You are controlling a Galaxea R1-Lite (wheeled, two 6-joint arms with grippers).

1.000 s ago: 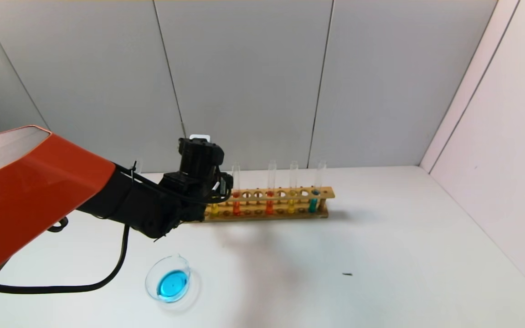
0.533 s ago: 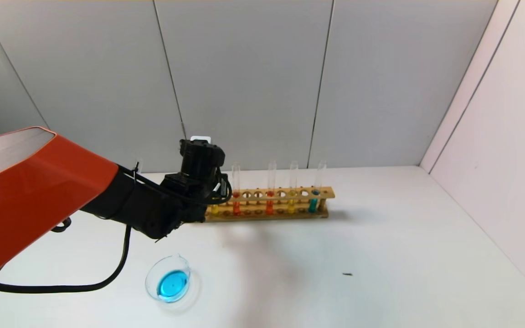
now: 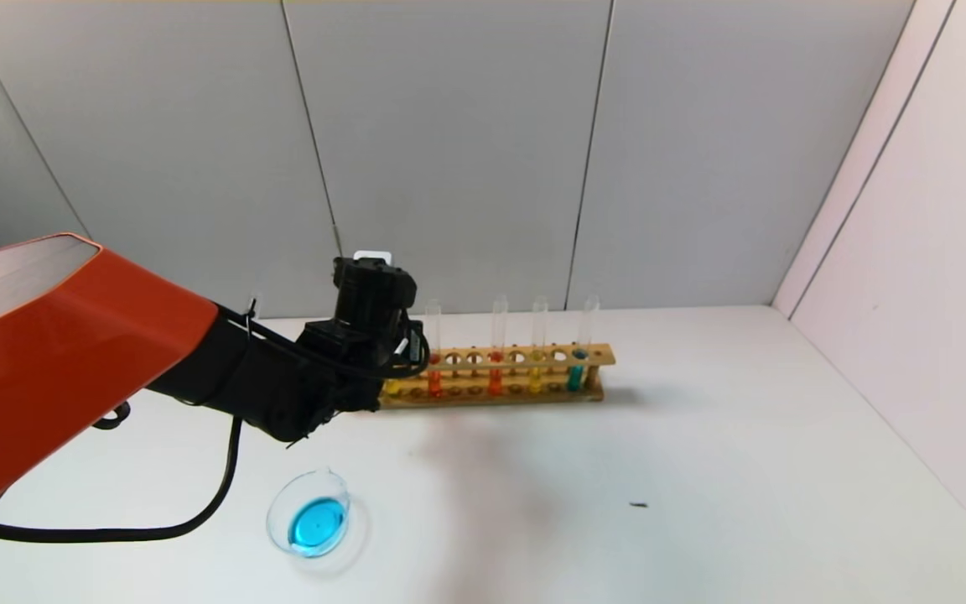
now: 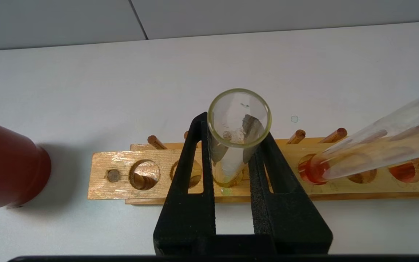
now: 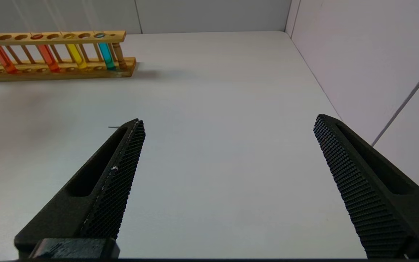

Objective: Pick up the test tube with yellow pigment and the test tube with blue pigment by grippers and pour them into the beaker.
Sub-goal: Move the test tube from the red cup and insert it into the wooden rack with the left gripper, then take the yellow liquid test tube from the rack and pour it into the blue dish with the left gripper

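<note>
The test tube with yellow pigment (image 4: 227, 163) stands in a hole near the left end of the wooden rack (image 3: 525, 362). My left gripper (image 4: 234, 125) is shut on its upper part, one finger on each side. In the head view the left gripper (image 3: 403, 348) hides most of this tube; only a yellow bit (image 3: 392, 387) shows. The beaker (image 3: 309, 524) stands in front of the left arm and holds sky-blue liquid. A tube with blue-green liquid stands at the rack's right end. My right gripper (image 5: 229, 120) is open and empty over the bare table, out of the head view.
The rack also holds two orange-red tubes (image 3: 495, 379), a second yellow tube (image 3: 536, 379) and a teal tube (image 3: 575, 376) at its right end. A dark-red cup (image 4: 6, 167) stands just beyond the rack's left end. Walls close the back and right.
My left gripper has closed on the yellow tube near the rack's left end. The beaker and rack have not moved.
</note>
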